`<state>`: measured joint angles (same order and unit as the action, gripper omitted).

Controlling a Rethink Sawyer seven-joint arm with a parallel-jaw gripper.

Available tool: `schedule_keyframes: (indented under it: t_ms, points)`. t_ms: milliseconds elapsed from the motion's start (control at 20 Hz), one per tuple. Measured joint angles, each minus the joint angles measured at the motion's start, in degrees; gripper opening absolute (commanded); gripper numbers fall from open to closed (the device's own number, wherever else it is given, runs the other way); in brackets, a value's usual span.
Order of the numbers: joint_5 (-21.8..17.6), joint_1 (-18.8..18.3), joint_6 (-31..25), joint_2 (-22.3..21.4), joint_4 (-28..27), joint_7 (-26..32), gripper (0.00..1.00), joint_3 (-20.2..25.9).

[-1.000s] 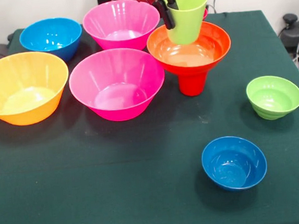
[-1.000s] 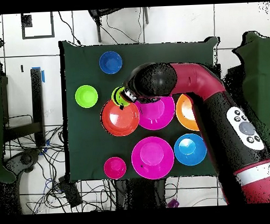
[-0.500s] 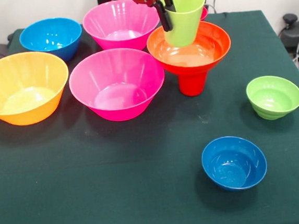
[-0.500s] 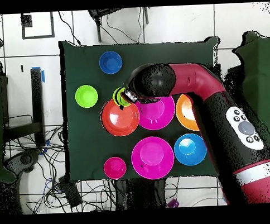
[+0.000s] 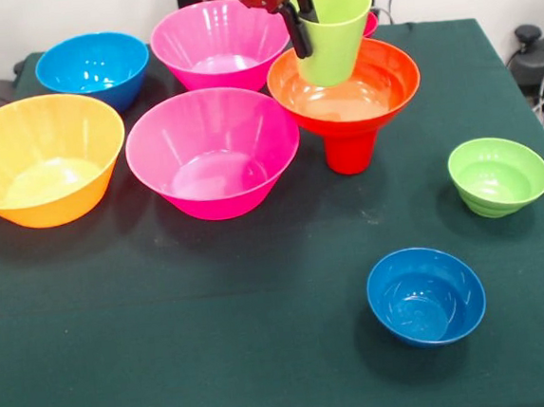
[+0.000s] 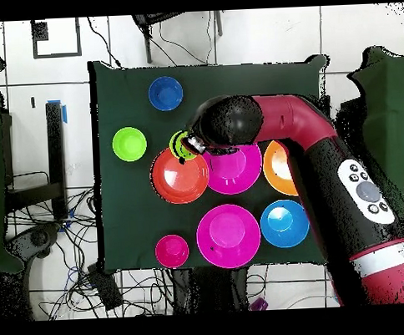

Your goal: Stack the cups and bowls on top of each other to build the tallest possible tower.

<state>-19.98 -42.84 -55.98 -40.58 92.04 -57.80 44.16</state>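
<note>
My gripper (image 5: 305,22) is shut on the rim of the lime-green cup (image 5: 336,36), one finger inside and one outside. The cup hangs tilted over the wide red-orange bowl (image 5: 376,85), its bottom down inside the bowl's mouth. I cannot tell if it touches the bowl. The bowl sits on the red cup (image 5: 350,151). In the overhead view the gripper (image 6: 189,147) holds the green cup (image 6: 180,144) at the edge of the red-orange bowl (image 6: 177,179).
Two big pink bowls (image 5: 212,152) (image 5: 219,39), a yellow-orange bowl (image 5: 39,159) and a mid-sized blue bowl (image 5: 93,65) stand left of the tower. A small green bowl (image 5: 498,174) and a small blue bowl (image 5: 425,295) stand to the right and front. A small pink bowl (image 6: 171,251) stands apart.
The green cup has tilted and shifted slightly left and down over the red-orange bowl, still in my gripper. Nothing else has moved.
</note>
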Motion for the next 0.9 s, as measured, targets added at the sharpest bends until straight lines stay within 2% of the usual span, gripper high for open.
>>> schedule_keyframes:
  t_ms: [900]
  points:
    - [-1.4, 0.4, 0.0, 0.6, 0.0, 0.0, 0.00, 0.0]
